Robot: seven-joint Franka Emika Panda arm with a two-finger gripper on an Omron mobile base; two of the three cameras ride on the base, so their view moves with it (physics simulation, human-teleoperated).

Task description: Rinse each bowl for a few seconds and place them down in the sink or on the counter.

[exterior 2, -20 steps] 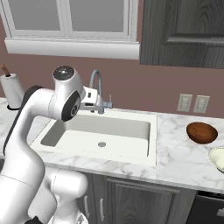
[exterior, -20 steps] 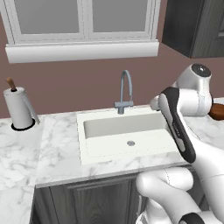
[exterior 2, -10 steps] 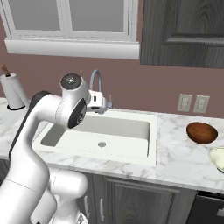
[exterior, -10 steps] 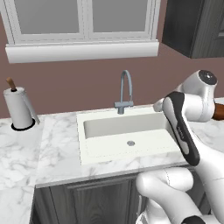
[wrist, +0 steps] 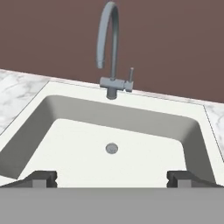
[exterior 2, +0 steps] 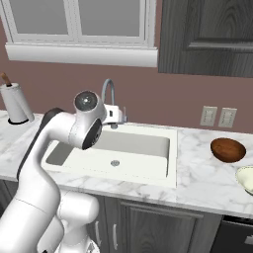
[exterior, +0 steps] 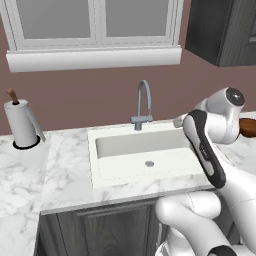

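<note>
Right now the gripper [wrist: 112, 178] hangs spread wide and empty over the sink [exterior 2: 163, 170], while the reddish-brown bowl [exterior 2: 228, 149] sits on the counter [exterior 2: 207, 180] well off to its right.

Three views sharing the sink [wrist: 131, 144]

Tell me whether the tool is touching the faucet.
Apart. In the hand view the tool is open at the near edge of the sink; the faucet stands beyond the basin.
</note>
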